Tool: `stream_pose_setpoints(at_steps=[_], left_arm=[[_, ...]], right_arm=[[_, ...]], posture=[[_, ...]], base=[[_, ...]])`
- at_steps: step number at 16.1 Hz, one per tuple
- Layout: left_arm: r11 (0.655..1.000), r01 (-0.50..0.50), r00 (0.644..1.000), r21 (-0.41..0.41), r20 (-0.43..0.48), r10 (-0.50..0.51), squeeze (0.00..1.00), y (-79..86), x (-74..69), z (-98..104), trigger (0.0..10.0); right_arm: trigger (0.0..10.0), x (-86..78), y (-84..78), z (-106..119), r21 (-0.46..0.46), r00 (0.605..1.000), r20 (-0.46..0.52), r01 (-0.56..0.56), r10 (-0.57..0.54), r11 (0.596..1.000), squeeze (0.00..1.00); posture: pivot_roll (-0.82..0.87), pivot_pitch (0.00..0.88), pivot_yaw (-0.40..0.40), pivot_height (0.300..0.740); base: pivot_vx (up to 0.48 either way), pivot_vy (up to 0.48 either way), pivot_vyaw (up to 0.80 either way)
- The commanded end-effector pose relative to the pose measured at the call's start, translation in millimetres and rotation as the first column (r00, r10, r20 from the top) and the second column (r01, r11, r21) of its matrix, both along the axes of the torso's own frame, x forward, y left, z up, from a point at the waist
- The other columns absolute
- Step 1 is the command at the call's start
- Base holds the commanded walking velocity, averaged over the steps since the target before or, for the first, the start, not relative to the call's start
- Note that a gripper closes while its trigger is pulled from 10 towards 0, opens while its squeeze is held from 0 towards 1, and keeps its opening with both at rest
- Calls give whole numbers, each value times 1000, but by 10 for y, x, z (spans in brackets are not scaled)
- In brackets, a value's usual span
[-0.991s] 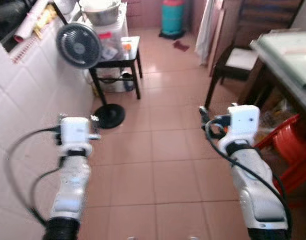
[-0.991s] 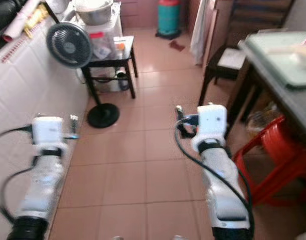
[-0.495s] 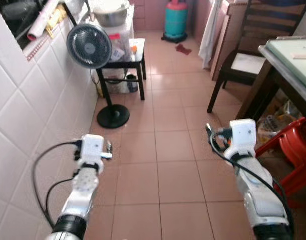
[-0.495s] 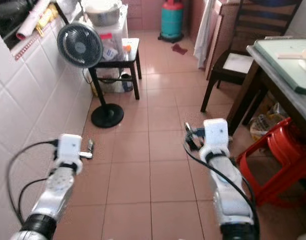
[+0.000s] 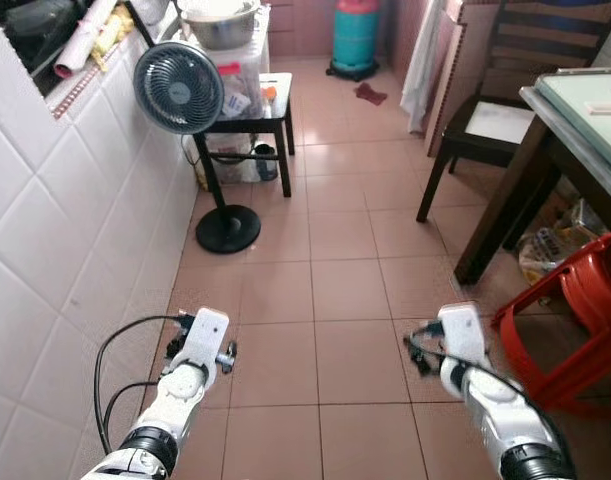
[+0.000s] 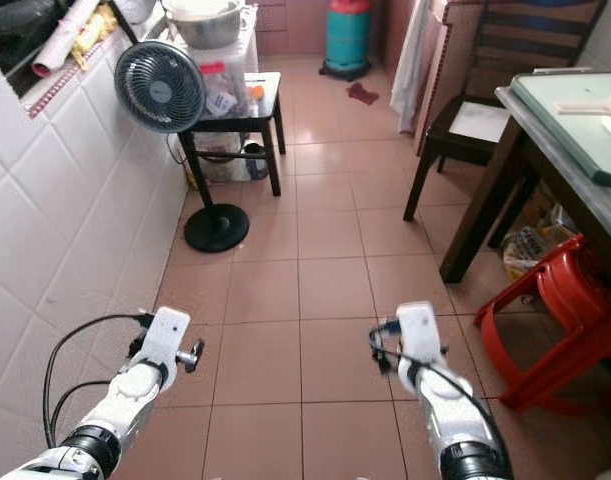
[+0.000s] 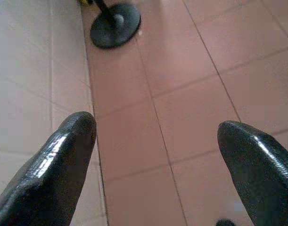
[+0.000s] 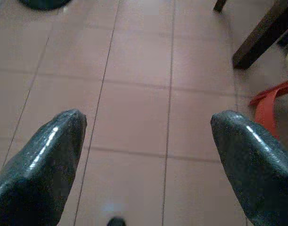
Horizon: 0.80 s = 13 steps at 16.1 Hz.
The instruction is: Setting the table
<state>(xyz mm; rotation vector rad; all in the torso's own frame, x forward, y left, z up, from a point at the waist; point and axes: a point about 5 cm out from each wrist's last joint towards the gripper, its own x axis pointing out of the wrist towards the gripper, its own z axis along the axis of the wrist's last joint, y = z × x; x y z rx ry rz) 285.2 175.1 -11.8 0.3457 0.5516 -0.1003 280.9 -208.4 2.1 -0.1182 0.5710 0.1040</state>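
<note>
While both arms hang low over the tiled floor [image 5: 335,300], little of the table itself is in frame.
Table [image 6: 575,105]: only its near corner and one dark leg are in frame, right of the standing fan; a pale green-edged board lies on it, cut by the frame.
Red stool [image 6: 550,320]: under the table edge, partly cut off.
Standing fan [image 5: 178,88]: by the white tiled wall, round base on the floor.
Chair [image 5: 485,120]: dark wood, beyond the table, back cropped.
Left gripper [image 7: 155,155]: fingers wide apart, holding nothing, above bare tiles near the fan's base.
Right gripper [image 8: 148,150]: fingers wide apart, empty; its wrist view catches the table leg and a sliver of red stool.
Shelf contents behind the fan: too small to identify.
</note>
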Motion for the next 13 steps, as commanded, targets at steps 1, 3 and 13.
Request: stream_pose_setpoints(at_steps=[1, 3, 13], left_arm=[[998, -9, 999, 57, -45, 12, 0, 124, -60, -57, 10000], [995, -30, 993, 90, -108, 40, 0, 230, -198, -170, 10000], [993, -93, 941, 68, -320, 110, 0, 303, -666, -512, 10000]], right_arm=[[10000, -86, -59, -135, -9, 997, -57, 43, -43, 999, 0], [10000, -205, -70, -276, -9, 989, -113, 93, -93, 996, 0], [10000, -555, -72, -576, 51, 915, -225, 355, -336, 933, 0]], posture=[[-80, 46, 59, 740], [-82, 35, 65, 740], [-115, 43, 53, 740]], base=[[0, 0, 0], [0, 0, 0], [0, 0, 0]])
